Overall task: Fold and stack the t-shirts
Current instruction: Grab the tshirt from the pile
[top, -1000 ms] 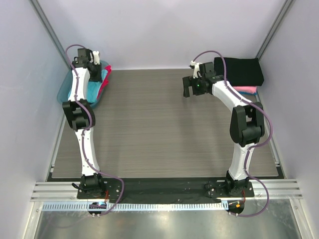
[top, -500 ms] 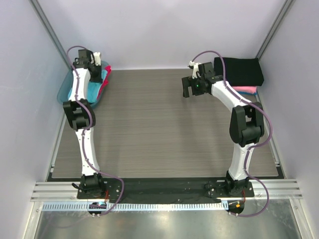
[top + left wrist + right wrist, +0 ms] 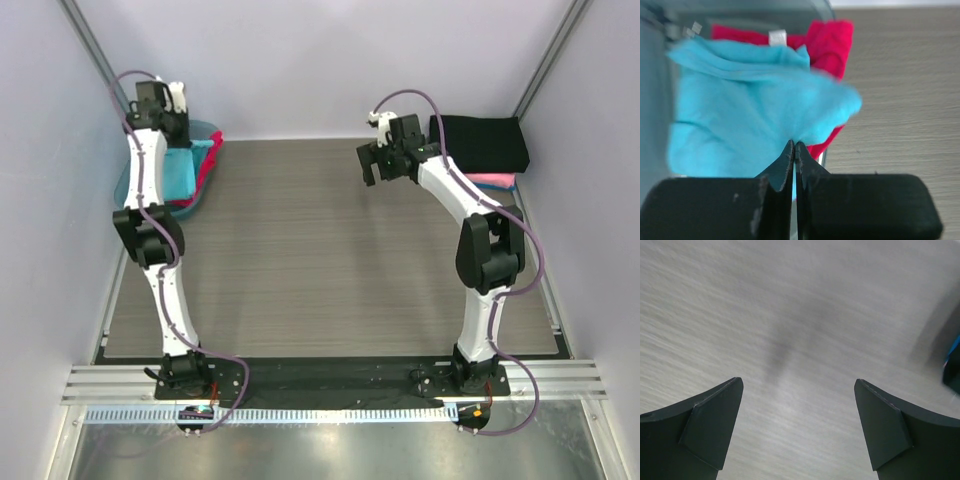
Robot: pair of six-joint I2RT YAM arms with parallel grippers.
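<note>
My left gripper [image 3: 795, 146] is shut on a fold of the turquoise t-shirt [image 3: 755, 100], which hangs bunched over the tub. The red-magenta t-shirt [image 3: 831, 42] lies beneath and beside it. In the top view the left gripper [image 3: 172, 130] is raised at the back left over the turquoise shirt [image 3: 178, 170] and the red one [image 3: 207, 165]. The black t-shirt [image 3: 480, 143] lies folded at the back right on the pink one [image 3: 492, 181]. My right gripper [image 3: 372, 165] is open and empty above bare table, also in the right wrist view [image 3: 797, 390].
The translucent blue-grey tub [image 3: 125, 186] stands at the back left against the wall; its rim shows in the left wrist view [image 3: 822, 7]. The wooden table [image 3: 320, 260] runs between the arms. Walls close in the back and both sides.
My left gripper has risen and swung back and left, pulling the turquoise shirt up. My right gripper has shifted slightly up and left, still open.
</note>
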